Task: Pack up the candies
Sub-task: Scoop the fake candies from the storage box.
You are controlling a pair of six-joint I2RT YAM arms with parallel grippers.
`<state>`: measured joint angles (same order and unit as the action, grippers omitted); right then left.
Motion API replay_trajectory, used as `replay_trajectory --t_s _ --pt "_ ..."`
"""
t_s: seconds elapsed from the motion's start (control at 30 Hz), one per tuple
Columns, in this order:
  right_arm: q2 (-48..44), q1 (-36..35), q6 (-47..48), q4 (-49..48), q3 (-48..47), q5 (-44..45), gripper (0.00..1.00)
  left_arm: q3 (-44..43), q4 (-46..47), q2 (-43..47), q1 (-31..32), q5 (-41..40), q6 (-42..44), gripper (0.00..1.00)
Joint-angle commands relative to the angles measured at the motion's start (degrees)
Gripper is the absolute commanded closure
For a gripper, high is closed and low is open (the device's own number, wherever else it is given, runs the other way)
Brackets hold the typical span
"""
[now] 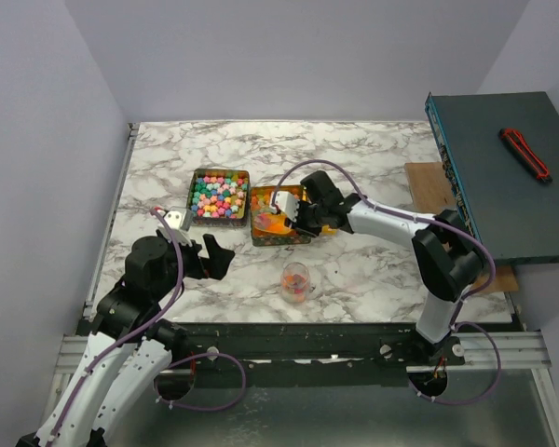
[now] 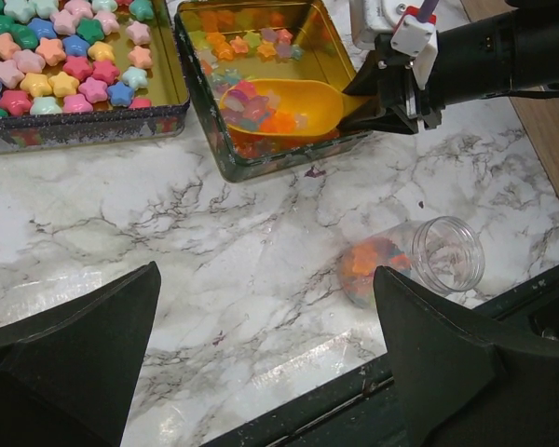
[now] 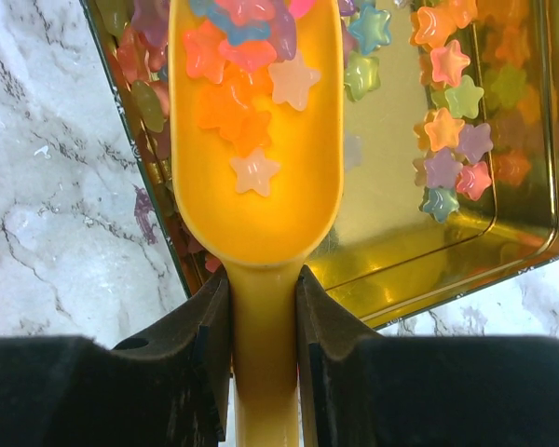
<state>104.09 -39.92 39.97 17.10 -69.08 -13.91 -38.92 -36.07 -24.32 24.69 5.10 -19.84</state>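
Note:
Star-shaped candies fill two tins. Opaque pastel candies (image 1: 218, 195) lie in the left tin (image 1: 193, 193), also in the left wrist view (image 2: 56, 70). Glossy jelly candies (image 3: 447, 140) lie in the gold-lined right tin (image 1: 261, 239). My right gripper (image 1: 295, 220) is shut on the handle of a yellow-orange scoop (image 3: 256, 177). The scoop sits over the right tin with several jellies (image 3: 242, 74) in its bowl. A clear jar (image 1: 296, 281) with some candies at its bottom stands open in front of the tin. My left gripper (image 1: 216, 257) is open and empty, left of the jar.
A dark teal slab (image 1: 503, 172) overhangs the table's right side with a red-and-black cutter (image 1: 525, 154) on it. A wooden board (image 1: 429, 186) lies beneath it. Bare marble lies behind the tins and around the jar (image 2: 419, 256).

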Motion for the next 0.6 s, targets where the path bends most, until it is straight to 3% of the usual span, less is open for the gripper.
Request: replay_trajectory --t_s 0.0,0.57 --pt "-2.55 0.77 -4.77 -7.53 3.39 -3.76 0.99 -0.02 0.39 -0.63 -0.43 -1.06 0.24 0.01" --pt "-13.29 1.59 -11.46 -17.62 11.92 -2.92 0.99 0.32 1.53 0.49 -0.43 0.56 0.06 0.01"
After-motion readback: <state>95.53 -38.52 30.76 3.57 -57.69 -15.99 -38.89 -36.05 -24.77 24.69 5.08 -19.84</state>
